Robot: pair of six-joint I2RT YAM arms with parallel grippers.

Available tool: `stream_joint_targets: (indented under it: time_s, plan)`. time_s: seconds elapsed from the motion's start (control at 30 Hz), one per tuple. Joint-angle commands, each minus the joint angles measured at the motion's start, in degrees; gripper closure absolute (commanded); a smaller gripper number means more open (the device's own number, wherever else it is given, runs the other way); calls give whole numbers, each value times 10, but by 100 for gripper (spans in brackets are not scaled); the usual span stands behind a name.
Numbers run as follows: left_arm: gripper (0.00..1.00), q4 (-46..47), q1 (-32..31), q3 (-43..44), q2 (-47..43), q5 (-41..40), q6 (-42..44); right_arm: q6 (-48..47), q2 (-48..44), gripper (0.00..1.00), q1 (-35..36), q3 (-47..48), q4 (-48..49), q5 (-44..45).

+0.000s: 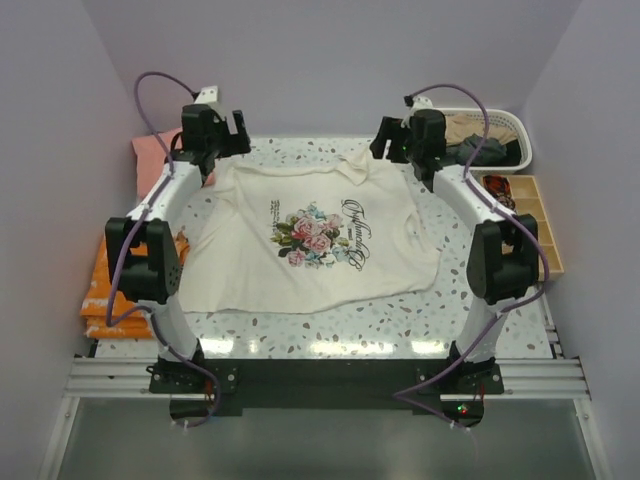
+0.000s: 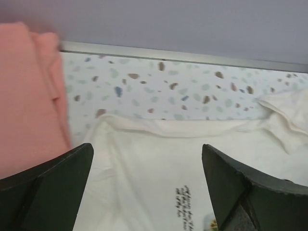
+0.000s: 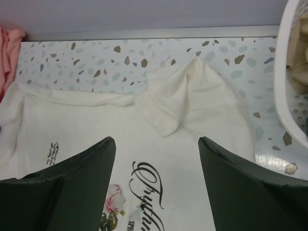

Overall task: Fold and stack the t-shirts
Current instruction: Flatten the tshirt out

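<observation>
A cream shirt (image 1: 310,240) with a rose print and black script lies spread face up across the middle of the speckled tabletop (image 1: 350,325). Both arms reach over its far edge. The left jaws stand released over the far left corner and the right jaws stand released over the far right, with nothing between either pair.

The overhead view takes in the surroundings: a white basket (image 1: 515,135) of tan and dark cloth at the far right, a wooden tray (image 1: 535,215) just in front of it, and an orange stack (image 1: 100,290) off the left side.

The left wrist view shows the cream shirt (image 2: 144,183) close up, its far edge lying near a salmon shirt (image 2: 29,96) at the far left. A strip of bare tabletop (image 2: 159,82) runs to the back rail.

The right wrist view shows what the overhead camera blurs: a sleeve (image 3: 192,96) folded back onto the cloth. It is near the basket wall (image 3: 286,72) but apart from it.

Bare tabletop also shows along the near side.
</observation>
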Motion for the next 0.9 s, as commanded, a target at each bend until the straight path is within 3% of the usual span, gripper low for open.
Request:
stream_joint_targets:
  time_s: [0.0,0.13,0.37,0.67,0.87]
  plan:
    - [0,21,-53,-70,16,113,-67,21,-57,27,1,-93,-40,-11]
    - [0,72,-97,-154,18,173,-109,20,-74,28,1,-167,-38,-20]
    - [0,141,-114,-272,14,175,-121,26,-73,30,2,-241,-29,-39]
    - [0,59,-146,-389,-61,93,-116,69,-94,35,43,-315,-112,-9]
    - [0,15,-182,-482,-151,74,-145,135,-199,35,154,-449,-163,40]
